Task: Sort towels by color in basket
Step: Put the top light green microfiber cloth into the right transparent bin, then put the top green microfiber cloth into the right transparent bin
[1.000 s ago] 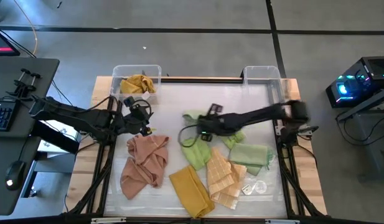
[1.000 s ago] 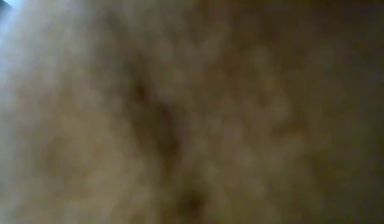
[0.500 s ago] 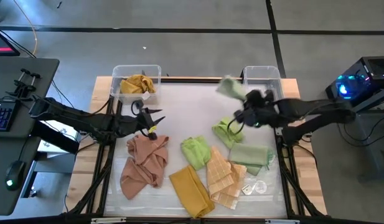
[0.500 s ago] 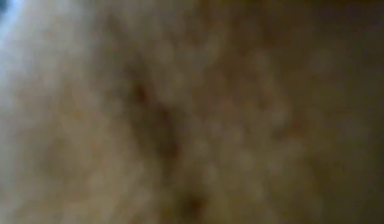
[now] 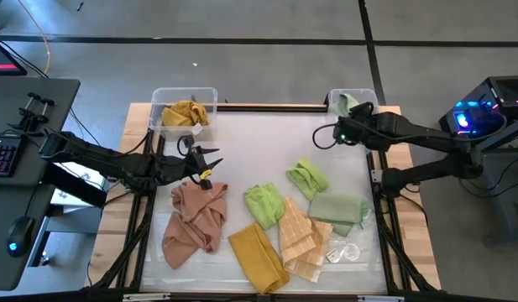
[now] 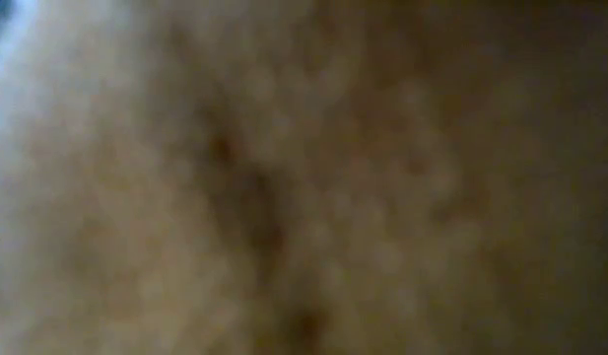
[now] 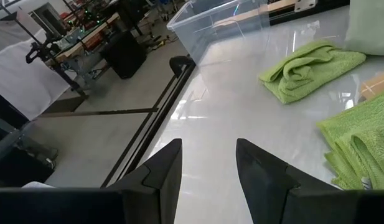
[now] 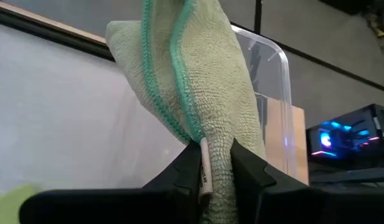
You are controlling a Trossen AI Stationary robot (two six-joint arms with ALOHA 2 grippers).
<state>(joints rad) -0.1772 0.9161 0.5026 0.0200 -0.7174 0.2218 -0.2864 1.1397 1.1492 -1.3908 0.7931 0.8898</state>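
1. The right gripper was out at the far right corner of the table, its fingers clamped on a pale sage-green terry towel with a teal stitched hem. The towel hung at the rim of the clear plastic bin on the right.
2. The left gripper hung over the left half of the white table top, fingers spread apart and holding nothing.
3. It sat just beyond a crumpled salmon-pink cloth towel, between that towel and the clear plastic bin on the left.
4. That left bin held a bunched mustard-yellow towel.
5. On the table, near the middle: a folded light green towel and a second light green towel, close together but apart.
6. Toward the right edge lay a flat sage-green towel.
7. At the near edge a pale orange checked towel lay beside a second, folded mustard-yellow towel.
8. The low view was blocked by a blurred tan surface; nothing could be read from it.
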